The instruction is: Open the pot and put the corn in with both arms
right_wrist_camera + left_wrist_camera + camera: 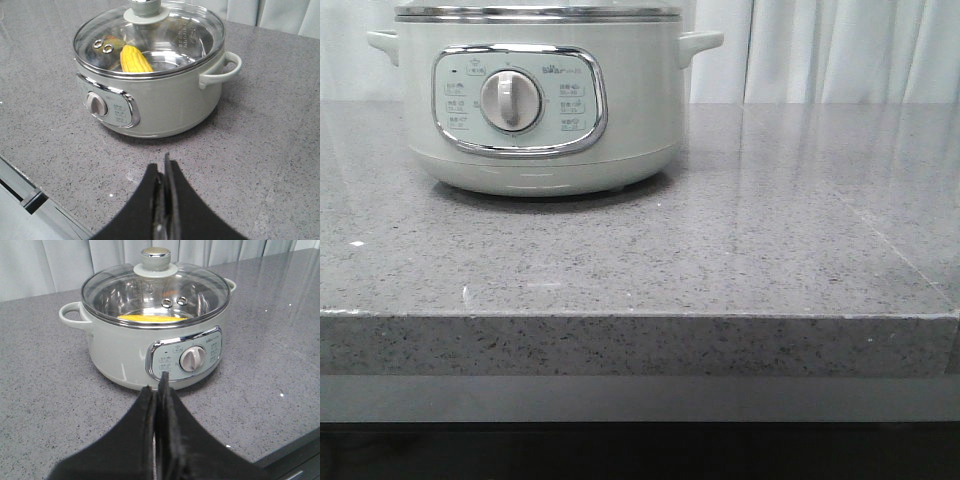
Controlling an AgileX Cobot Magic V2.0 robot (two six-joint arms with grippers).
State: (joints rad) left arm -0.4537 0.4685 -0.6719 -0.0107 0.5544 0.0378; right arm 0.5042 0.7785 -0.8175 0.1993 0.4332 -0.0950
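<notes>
You are looking at a speckled grey stone tabletop (720,250) with a glossy finish that mirrors the pale curtain (840,50) hanging along its far side. In the front view its thick front edge runs straight across, with a darker ledge below it.

The pot (540,100) stands on the tabletop toward the robot's left, its control panel and white dial (510,100) facing the front camera and its two side handles sticking out. The front view cuts off its top, so you cannot see the cover there.

From the wrist views you can see that a glass lid (155,290) with a metal knob (155,257) sits on the pot's steel rim, covering it. The corn (135,59) lies inside the pot under the glass; from the left wrist it shows only as a yellow strip (152,318) just above the rim.

Your left tool (159,390) has its black fingers pressed together, pinching nothing, and it hangs over the tabletop near the pot's dial side. Your right tool (164,167) is likewise pressed together and empty, apart from the pot. Neither arm shows in the front view.
</notes>
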